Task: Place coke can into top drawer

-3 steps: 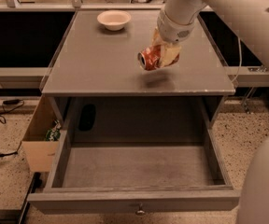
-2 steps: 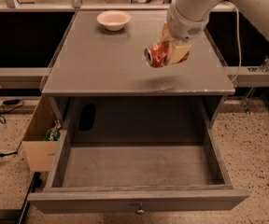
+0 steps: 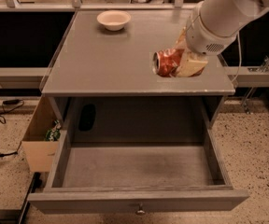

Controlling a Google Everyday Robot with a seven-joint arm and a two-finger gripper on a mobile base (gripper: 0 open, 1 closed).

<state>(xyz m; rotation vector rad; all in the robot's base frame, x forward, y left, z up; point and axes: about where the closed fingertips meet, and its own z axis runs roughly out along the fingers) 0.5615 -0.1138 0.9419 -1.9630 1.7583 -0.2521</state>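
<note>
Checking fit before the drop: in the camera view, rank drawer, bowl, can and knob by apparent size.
Drawer, by far largest.
Bowl and can: look alike; the bowl is farther, and the gripper, over the tabletop near its right front corner, covers part of the can.
Knob, smallest.

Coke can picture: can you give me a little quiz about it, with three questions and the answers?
1. True or false: the top drawer is pulled open.
2. The gripper, over the front right of the cabinet top, is shut on: A) a spoon, B) the coke can, C) nothing?
3. Fill the gap: the cream bowl stands at the ___ of the cabinet top.
Key: 1 true; 2 B; 3 back.
</note>
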